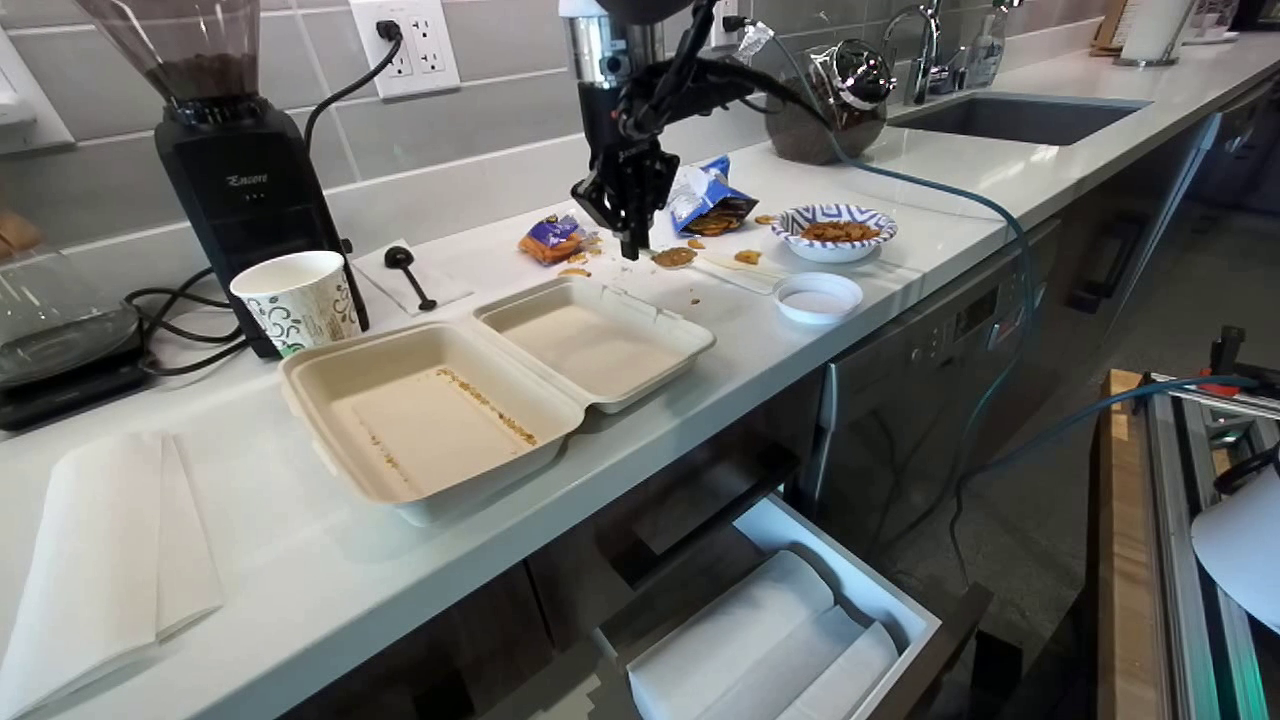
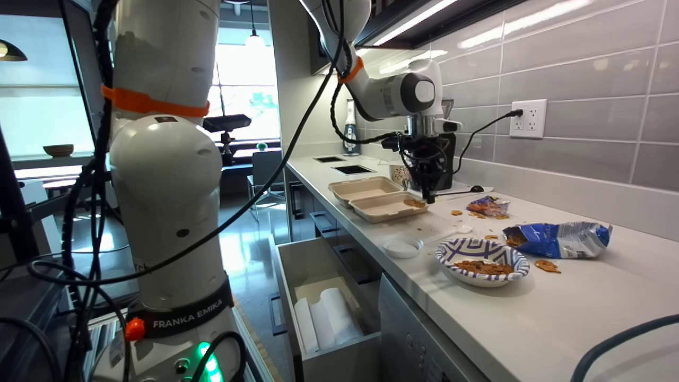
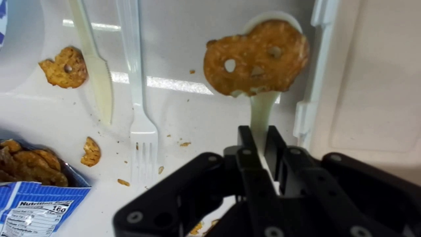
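We've the black claw (image 3: 259,135) pinched to handle-width on an off-white plastic spoon (image 3: 262,107); a flat brown pretzel crisp (image 3: 255,52) sits on its far end, 12 o'clock in wrist cam. Pickup looks done; crisp's not yet off. Rect. tan fibre clamshell box (image 3: 375,85): approx. 2 o'clock.

Creamy spoon (image 3: 263,107), golden-brown pretzel (image 3: 253,49), black gripper (image 3: 260,131), beige box (image 1: 590,345), blue-and-silver bag (image 2: 562,240), and that bowl (image 2: 480,248) is rocking blue zigzags on white.

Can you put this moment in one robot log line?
gripper: closed on spoon | load: pretzel crisp | nearby: fork, knife, open takeout box
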You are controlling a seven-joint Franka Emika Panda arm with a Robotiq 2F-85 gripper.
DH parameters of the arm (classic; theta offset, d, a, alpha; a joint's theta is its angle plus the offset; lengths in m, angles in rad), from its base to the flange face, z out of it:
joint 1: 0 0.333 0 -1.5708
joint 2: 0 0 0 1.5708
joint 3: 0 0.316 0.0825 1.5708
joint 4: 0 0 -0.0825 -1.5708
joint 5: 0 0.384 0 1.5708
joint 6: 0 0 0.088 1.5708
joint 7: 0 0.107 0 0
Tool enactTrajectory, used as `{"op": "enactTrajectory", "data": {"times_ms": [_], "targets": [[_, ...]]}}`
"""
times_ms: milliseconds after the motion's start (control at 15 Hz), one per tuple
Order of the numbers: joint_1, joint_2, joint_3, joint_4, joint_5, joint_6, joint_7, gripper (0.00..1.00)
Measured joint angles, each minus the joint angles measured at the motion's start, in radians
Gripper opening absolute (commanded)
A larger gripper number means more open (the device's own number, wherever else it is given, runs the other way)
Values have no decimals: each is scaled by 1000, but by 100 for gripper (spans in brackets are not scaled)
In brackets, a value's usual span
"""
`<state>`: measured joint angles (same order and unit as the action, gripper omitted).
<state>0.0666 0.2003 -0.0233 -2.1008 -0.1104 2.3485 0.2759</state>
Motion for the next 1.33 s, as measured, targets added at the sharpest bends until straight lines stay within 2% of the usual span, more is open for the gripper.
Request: {"op": "enactTrajectory", "data": {"times_ms": [600, 1333], "targets": [[12, -64, 39, -40, 21, -1, 80, 3], [75, -106, 118, -54, 60, -1, 241, 3]]}}
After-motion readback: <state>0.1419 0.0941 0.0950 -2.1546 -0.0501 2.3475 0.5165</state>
